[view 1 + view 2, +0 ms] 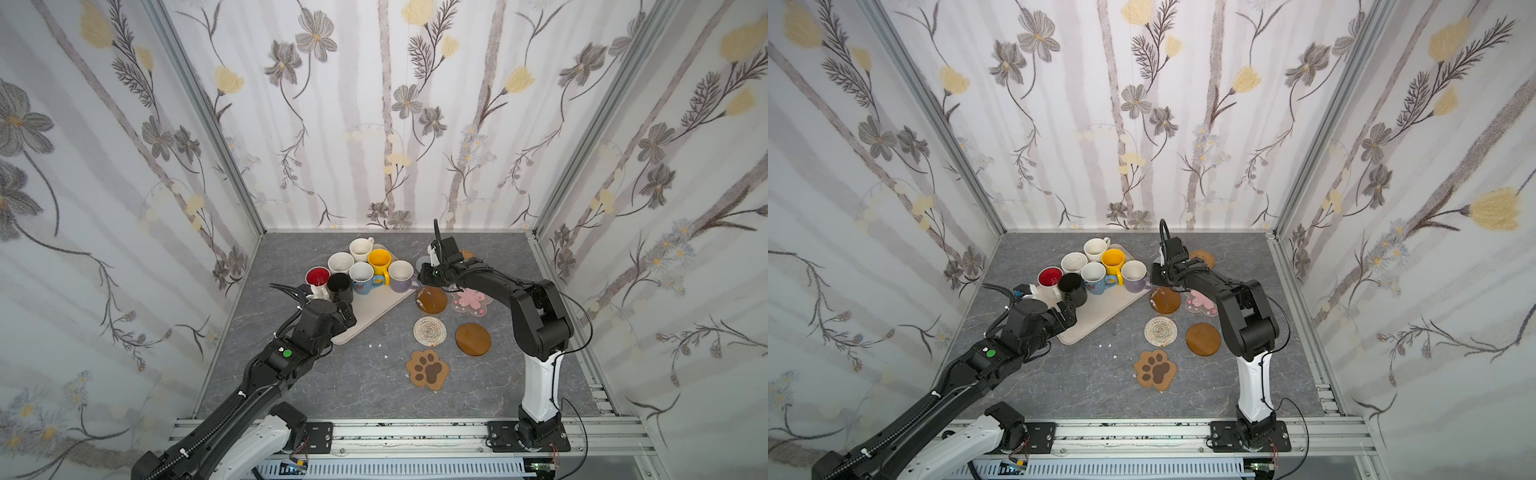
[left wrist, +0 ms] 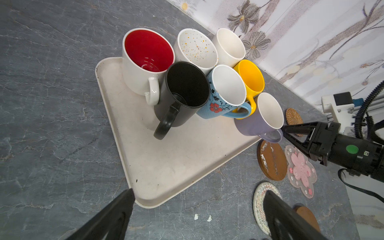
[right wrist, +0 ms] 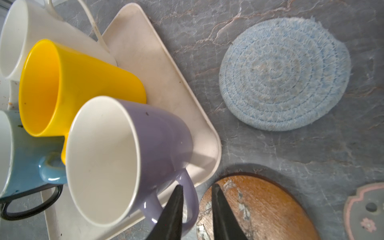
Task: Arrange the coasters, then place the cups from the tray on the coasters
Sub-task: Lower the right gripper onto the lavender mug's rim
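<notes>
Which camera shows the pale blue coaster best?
Right wrist view: the blue coaster lies whole and close. In both top views the right arm hides most of it; the left wrist view misses it.

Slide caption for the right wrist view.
Right hand straddling the handle of the purple mug on the tray, blue coaster and brown coaster alongside.

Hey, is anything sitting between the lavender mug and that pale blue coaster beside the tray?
Nothing visible does. The lavender mug stands at a corner of the tray, and only its low rim and bare tabletop lie between it and the pale blue coaster. The right gripper sits at the mug's handle.
</notes>
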Robot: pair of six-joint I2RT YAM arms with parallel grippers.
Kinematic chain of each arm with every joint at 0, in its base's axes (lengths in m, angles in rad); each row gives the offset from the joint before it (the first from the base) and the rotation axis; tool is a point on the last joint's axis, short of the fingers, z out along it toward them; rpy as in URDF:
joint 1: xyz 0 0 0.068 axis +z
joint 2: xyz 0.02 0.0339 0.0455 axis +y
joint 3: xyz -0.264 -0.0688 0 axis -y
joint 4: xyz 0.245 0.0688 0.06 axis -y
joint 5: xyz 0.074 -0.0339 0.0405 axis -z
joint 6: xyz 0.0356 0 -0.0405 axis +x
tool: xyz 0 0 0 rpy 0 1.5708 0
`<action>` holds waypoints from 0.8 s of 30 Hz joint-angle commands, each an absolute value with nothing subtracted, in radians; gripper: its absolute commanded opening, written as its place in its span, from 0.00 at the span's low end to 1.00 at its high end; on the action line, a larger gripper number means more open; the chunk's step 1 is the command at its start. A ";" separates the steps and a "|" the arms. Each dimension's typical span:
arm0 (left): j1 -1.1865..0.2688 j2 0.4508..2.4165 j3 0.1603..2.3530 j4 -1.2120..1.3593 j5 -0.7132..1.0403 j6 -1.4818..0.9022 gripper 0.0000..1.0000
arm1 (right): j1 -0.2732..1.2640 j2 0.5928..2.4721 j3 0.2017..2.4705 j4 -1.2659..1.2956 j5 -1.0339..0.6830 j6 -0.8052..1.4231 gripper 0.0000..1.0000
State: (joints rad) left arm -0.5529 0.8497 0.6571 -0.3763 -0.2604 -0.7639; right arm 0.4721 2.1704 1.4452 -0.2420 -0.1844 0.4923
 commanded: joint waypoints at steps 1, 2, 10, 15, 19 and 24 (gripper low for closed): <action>-0.552 0.855 0.668 -0.348 -0.277 -0.754 1.00 | 0.496 2.142 1.405 -0.180 -0.203 0.491 0.27; -0.552 0.854 0.668 -0.347 -0.277 -0.751 1.00 | 0.503 2.131 1.390 -0.172 -0.203 0.491 0.27; -0.546 0.853 0.687 -0.344 -0.280 -0.701 1.00 | 0.511 2.031 1.309 -0.179 -0.110 0.451 0.51; -0.529 0.867 0.714 -0.346 -0.254 -0.659 1.00 | 0.547 1.969 1.275 -0.201 -0.066 0.412 0.69; -0.511 0.881 0.734 -0.345 -0.222 -0.639 1.00 | 0.594 1.973 1.299 -0.227 -0.013 0.393 0.76; -0.494 0.853 0.734 -0.346 -0.216 -0.632 1.00 | 0.610 2.023 1.351 -0.250 0.003 0.390 0.74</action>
State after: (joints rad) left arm -0.5014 0.8669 0.7261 -0.3630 -0.2195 -0.6514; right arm 0.6056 2.0018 1.3285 -0.2352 -0.0372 0.4065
